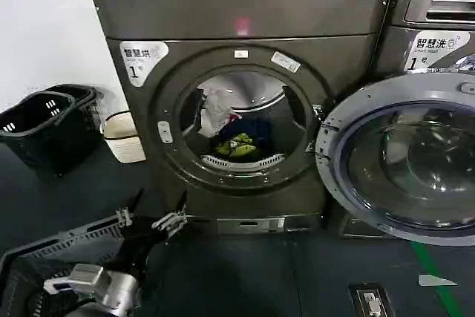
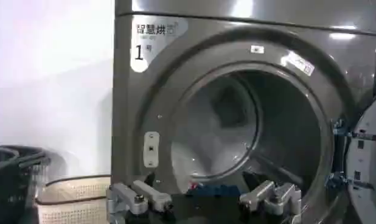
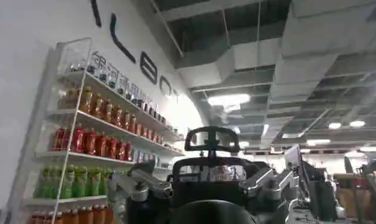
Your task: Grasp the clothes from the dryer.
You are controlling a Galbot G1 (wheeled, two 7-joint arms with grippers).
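the left gripper (image 1: 151,223) hangs spread and empty, low before the dryer (image 1: 245,12). the clothes (image 1: 236,137) lie ahead and above it, inside the porthole. this looks like the approach step; next it must rise and reach in. the right gripper (image 3: 206,185) points away, spread.

Dryer (image 1: 245,12); clothes (image 1: 236,141) apparently inside
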